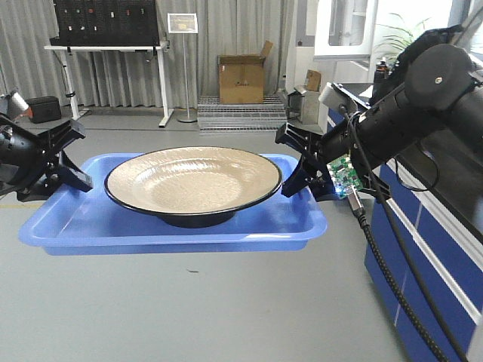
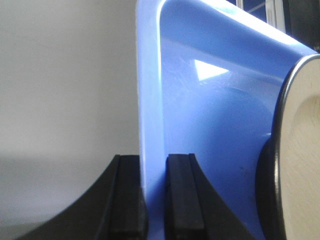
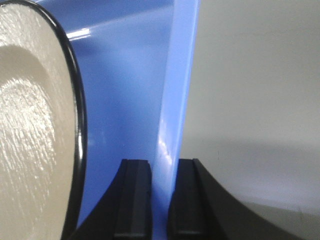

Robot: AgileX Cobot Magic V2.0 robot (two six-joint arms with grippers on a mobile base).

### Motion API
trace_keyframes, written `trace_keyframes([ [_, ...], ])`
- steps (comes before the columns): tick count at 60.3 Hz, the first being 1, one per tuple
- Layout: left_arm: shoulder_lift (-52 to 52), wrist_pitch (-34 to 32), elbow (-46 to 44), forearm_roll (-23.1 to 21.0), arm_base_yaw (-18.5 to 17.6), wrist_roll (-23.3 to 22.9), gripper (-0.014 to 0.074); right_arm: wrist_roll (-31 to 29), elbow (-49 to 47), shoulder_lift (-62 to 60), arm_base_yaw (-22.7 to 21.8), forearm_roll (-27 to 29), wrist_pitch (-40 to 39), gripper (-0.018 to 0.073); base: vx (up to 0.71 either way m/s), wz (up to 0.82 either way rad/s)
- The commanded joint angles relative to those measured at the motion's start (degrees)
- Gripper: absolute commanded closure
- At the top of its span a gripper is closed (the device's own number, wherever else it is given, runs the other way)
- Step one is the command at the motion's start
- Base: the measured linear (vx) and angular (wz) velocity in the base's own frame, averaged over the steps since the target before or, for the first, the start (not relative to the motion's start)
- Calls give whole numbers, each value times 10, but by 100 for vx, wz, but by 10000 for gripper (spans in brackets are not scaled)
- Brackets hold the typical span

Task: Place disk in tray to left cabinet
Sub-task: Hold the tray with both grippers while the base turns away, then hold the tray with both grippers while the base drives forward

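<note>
Grey floor (image 1: 226, 302); grey curtains (image 1: 226, 30) behind; white desk (image 1: 106, 48) left; cardboard box (image 1: 241, 79) centre; blue cabinets (image 1: 460, 271) right.

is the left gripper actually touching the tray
Touching. In the left wrist view the left gripper clamps the tray wall from both sides, with no gap.

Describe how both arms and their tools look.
Matte black left tool and right tool, each with flat, wedge-shaped fingers. The right arm is black, rounded and tubular. A thick black braided cable hangs from it beside a small exposed green circuit board.
</note>
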Motion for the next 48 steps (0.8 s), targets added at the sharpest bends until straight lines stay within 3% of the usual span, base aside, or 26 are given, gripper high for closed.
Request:
trace_keyframes([
  [1,-36,-5,-21,-98,-13,-1,599,-9,-22,-36,12,83,-11,561,52,7],
  [48,-36,-5,-21,-94,-13,-1,599,-9,-22,-36,12,83,-11,561,56,4],
])
